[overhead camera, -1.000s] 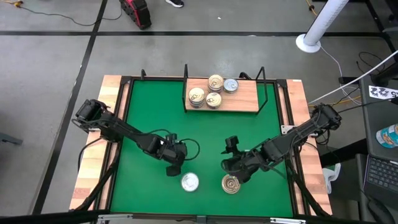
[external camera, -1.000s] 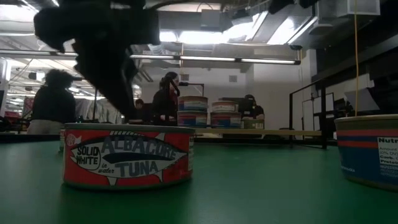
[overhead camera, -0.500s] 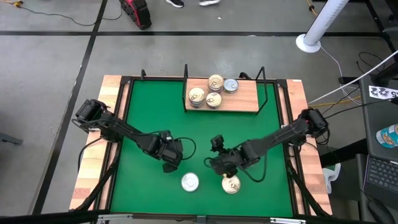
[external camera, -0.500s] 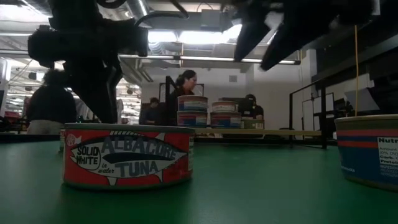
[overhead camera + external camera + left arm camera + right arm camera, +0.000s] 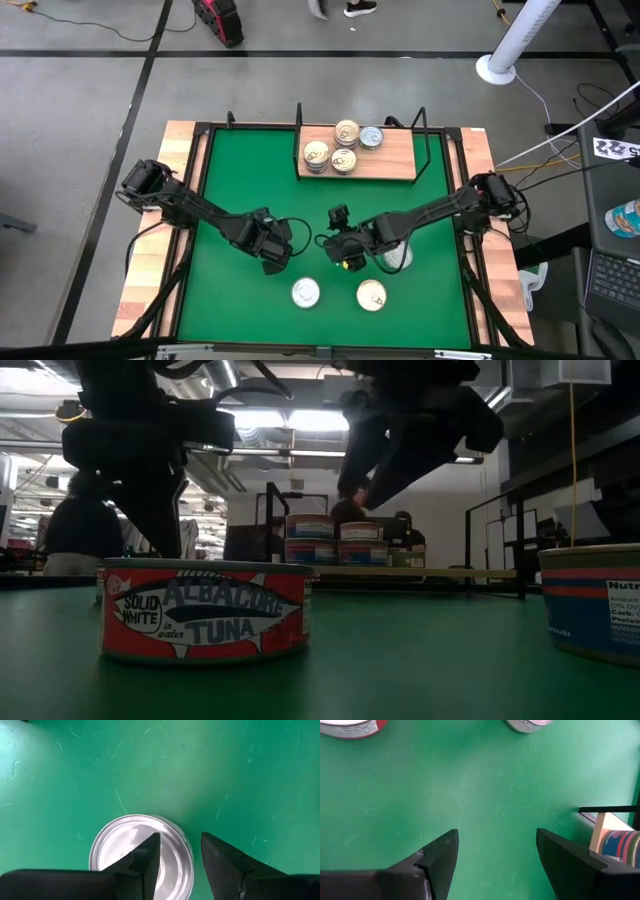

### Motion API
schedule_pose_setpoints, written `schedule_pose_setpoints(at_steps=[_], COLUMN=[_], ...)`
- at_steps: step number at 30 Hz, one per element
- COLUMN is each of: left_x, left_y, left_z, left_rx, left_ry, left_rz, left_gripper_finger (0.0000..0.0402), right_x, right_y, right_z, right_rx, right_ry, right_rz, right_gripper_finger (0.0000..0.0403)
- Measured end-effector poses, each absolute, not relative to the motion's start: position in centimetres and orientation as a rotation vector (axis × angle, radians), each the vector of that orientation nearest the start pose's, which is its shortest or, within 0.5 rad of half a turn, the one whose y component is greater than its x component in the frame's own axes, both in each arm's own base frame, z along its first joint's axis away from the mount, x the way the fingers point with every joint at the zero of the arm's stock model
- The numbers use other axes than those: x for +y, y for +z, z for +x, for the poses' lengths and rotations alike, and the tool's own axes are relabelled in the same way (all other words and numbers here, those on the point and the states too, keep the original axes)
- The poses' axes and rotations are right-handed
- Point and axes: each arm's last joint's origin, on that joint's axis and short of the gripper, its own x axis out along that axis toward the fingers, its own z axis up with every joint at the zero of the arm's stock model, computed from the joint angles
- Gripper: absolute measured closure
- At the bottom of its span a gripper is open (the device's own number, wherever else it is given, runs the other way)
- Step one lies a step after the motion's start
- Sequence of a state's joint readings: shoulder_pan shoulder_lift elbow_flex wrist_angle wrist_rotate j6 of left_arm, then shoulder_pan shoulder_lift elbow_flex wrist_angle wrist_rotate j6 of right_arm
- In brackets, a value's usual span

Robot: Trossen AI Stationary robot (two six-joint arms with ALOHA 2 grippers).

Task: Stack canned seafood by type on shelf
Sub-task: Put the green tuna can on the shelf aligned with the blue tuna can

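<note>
The green table (image 5: 240,170) is the biggest thing here, with wooden planks along its sides. At its far edge stands the shelf (image 5: 395,160), a light board with thin black posts. Four tins are already on it: three with gold tops (image 5: 333,150) grouped close together, at least one of them seeming to lie on top of another tin, and one with a silver top (image 5: 371,137) just beside them. I think the gold ones are kept together because the sorting is by type.

Two tins wait on the near part of the table: a silver-topped tin (image 5: 305,292) and a gold-topped tin (image 5: 371,294), a little apart from each other. A further silver top seems to lie partly under the right arm, but this is not clear.

The left gripper (image 5: 272,252) hangs above the table near the silver-topped tin (image 5: 141,856). Its jaws are partly spread and hold nothing; they are not lined up to take this tin.

The right gripper (image 5: 340,250) is near the table's middle. Its jaws are spread wide over bare green surface (image 5: 485,795) and hold nothing
</note>
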State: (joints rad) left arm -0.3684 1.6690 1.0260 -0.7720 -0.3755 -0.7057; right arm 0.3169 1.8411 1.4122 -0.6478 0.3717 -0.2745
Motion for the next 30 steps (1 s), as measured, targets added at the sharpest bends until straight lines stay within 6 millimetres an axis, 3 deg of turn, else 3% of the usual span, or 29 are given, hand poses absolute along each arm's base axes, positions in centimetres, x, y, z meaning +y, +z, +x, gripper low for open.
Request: schedule_pose_setpoints(at_steps=[11,26,30], left_x=[-9.8,-10.0,-10.0], left_y=[17.3,15.6,15.6], left_z=[27.6,27.9,27.8], left_rx=[1.214,1.262,1.271], left_ry=[0.476,0.489,0.487], left_rz=[-0.126,-0.06,-0.034], left_gripper_finger=[0.0265,0.0265,0.0281], right_x=[10.9,11.1,11.2], right_y=[22.7,22.9,23.1], right_z=[36.8,37.2,37.5], right_rx=[1.021,0.97,0.935], right_ry=[0.11,0.122,0.136], right_rz=[-0.598,-0.576,-0.602], right_gripper_finger=[0.0139,0.0139,0.0139])
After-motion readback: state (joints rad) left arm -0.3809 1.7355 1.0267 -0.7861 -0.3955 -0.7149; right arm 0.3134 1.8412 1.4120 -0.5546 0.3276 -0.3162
